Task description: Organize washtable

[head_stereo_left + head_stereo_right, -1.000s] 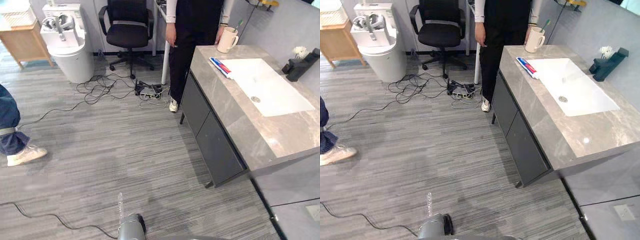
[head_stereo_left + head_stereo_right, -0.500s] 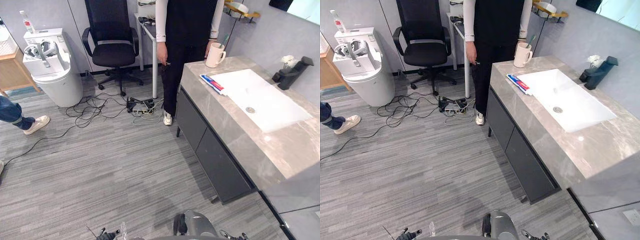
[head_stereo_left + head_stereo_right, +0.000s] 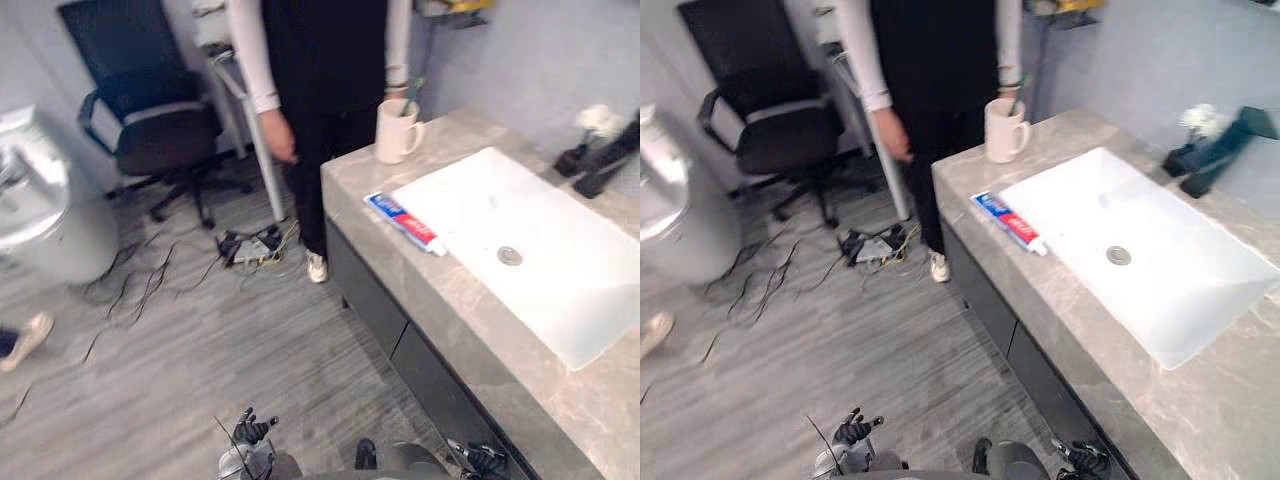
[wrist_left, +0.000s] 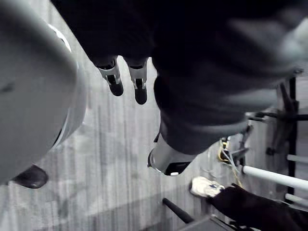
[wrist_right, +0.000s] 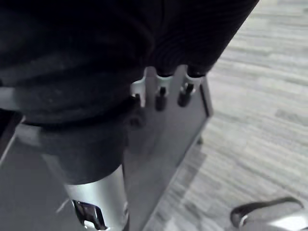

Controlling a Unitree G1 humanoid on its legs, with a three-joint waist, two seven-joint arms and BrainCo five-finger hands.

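Note:
The grey stone washtable point(image 3: 470, 330) runs along the right, with a white sink point(image 3: 530, 240) set in it. A blue, white and red toothpaste tube point(image 3: 405, 222) lies on the counter beside the sink's left rim. A cream mug point(image 3: 397, 130) with a toothbrush in it stands at the counter's far end. A black faucet point(image 3: 605, 160) and a small white flower point(image 3: 597, 120) stand behind the sink. My left hand point(image 3: 250, 432) hangs low over the floor with relaxed fingers point(image 4: 115, 82), holding nothing. My right hand point(image 3: 480, 460) hangs by the dark cabinet front point(image 5: 168, 139), fingers point(image 5: 161, 96) straight and empty.
A person in black point(image 3: 320, 80) stands at the washtable's far end, one hand by the mug. A black office chair point(image 3: 150, 130) stands behind on the left. Cables and a power strip point(image 3: 250, 245) lie on the floor. A white round unit point(image 3: 35, 210) is at far left.
The camera has swung right and closer to the washtable, so the whole picture has shifted. Both my hands now show at the bottom edge. Nothing on the counter has moved.

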